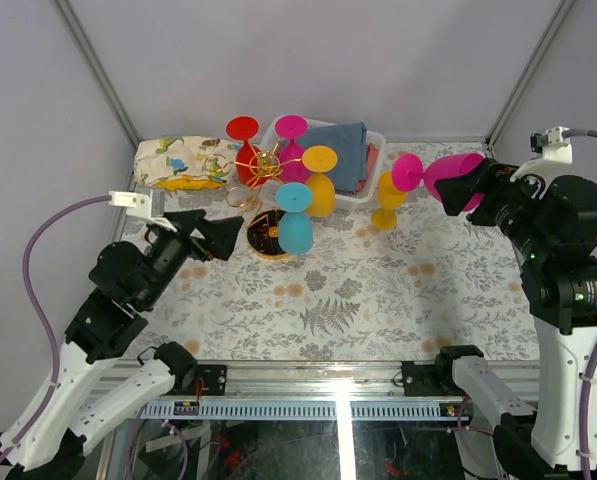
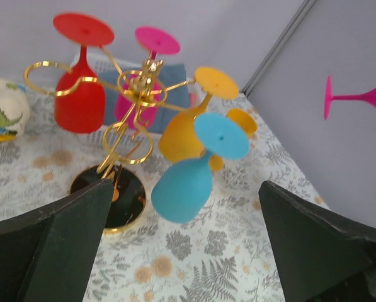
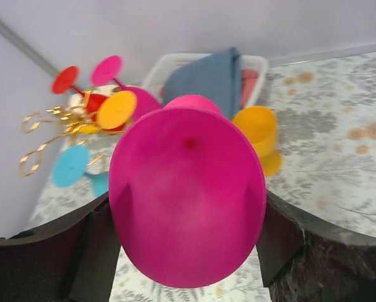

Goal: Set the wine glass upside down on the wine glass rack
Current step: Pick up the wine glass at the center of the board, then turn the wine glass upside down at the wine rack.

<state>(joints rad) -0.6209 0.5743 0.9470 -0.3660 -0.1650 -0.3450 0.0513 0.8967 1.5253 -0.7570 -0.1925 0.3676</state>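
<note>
My right gripper [image 1: 470,187] [image 3: 186,233] is shut on the bowl of a magenta wine glass [image 1: 446,176] [image 3: 188,195]. The glass lies sideways in the air at the right, its foot pointing left towards the wine glass rack [image 1: 261,165] [image 3: 55,132]; it also shows in the left wrist view [image 2: 364,97]. The gold wire rack [image 2: 137,104] stands on a round dark base [image 2: 121,195] and carries red, magenta, yellow and cyan glasses upside down. My left gripper [image 1: 230,240] [image 2: 186,207] hangs open and empty just left of the rack base.
A yellow glass [image 1: 388,195] [image 3: 257,129] stands upright on the table between the held glass and the rack. Behind the rack sit a white basket [image 1: 373,150] with a blue cloth [image 1: 343,150] and, at the left, a patterned pouch [image 1: 183,162].
</note>
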